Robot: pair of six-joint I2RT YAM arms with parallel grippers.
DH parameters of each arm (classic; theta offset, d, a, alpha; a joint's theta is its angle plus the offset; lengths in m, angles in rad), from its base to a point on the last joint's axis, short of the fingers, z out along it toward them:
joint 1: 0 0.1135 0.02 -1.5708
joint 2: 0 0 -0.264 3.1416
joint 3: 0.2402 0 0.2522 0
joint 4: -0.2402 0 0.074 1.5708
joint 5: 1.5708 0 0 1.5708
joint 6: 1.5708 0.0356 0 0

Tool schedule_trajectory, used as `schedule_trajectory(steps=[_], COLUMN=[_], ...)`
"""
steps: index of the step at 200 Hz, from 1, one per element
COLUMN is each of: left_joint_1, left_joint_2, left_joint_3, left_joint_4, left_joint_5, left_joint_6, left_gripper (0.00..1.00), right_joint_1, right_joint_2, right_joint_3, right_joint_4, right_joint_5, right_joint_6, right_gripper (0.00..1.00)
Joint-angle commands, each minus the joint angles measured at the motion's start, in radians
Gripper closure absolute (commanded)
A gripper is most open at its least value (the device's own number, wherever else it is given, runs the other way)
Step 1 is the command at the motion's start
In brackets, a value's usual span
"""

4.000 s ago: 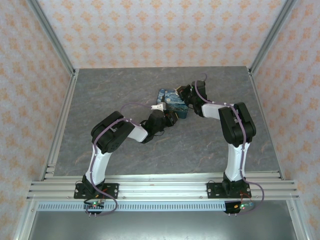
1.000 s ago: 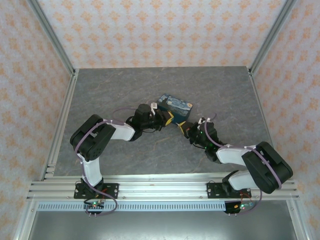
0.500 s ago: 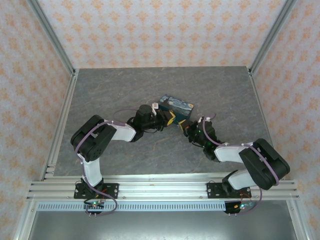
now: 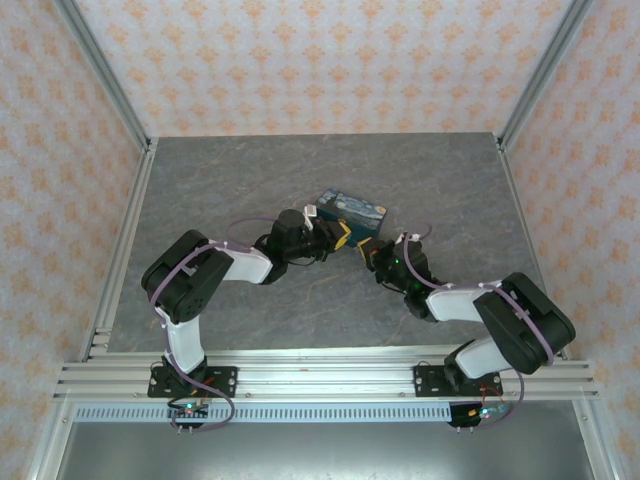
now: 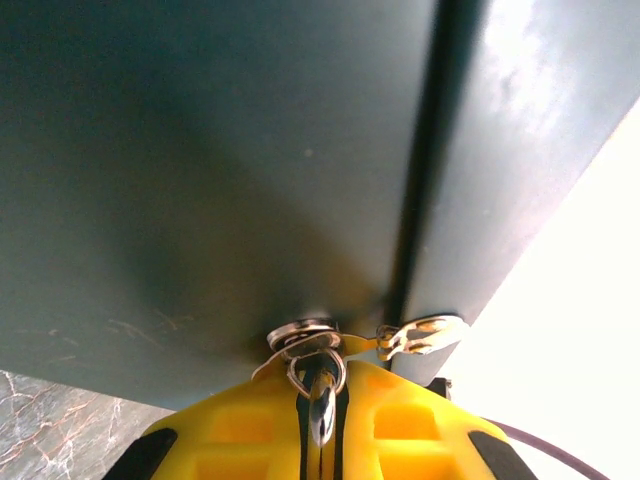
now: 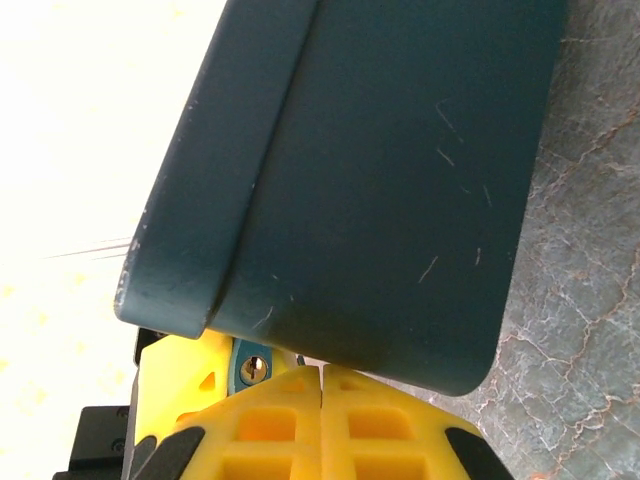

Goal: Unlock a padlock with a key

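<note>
While its yellow fingers are pressed fully together with nothing between them, the right gripper (image 6: pixel 322 385) sits nearest the arm bases, tips close under the lower edge of the teal box. I cannot tell whether they touch. Just beside those fingers a small blue part (image 6: pixel 252 369) with a brassy centre peeks out, possibly the keyway, though that is unclear. Opposite, the left gripper (image 5: pixel 320 395) is all but closed on a slim pale metal sliver with a little ring above it. I take this to be the padlock's shackle, and it is right against the box's dark teal side. The box lies flat, painted face up, just beyond both grippers on the grey stone-patterned worktop (image 4: pixel 230 170).

The box looks rigid and blocky, with smooth hard walls marked by fine scratches. I judge it stiff and not fragile, but slick enough to skate across the worktop under a sideways push. The best hold is probably across two opposite flat walls, or a brace on the wall facing away from the padlock.

The key is the tricky piece — tiny, thin, stiff and light. It will likely swivel between the pads unless pinched by its broader head, with the blade in line with the fingers.
</note>
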Motion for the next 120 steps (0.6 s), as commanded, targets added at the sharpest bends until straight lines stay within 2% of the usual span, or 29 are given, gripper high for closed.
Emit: schedule_trajectory(steps=[1, 120], left_joint_1=[-0.012, -0.027], left_joint_2=[0.015, 0.03], left_joint_3=[-0.003, 0.01], left_joint_4=[0.073, 0.067], left_joint_5=[0.006, 0.007], left_joint_6=[0.007, 0.016], left_gripper=[1.0, 1.0], right_joint_1=[0.004, 0.004], right_joint_2=[0.005, 0.016], right_joint_3=[0.031, 0.05], right_joint_4=[0.042, 0.044], right_joint_5=[0.031, 0.033], right_joint_6=[0.012, 0.014], right_gripper=[1.0, 1.0])
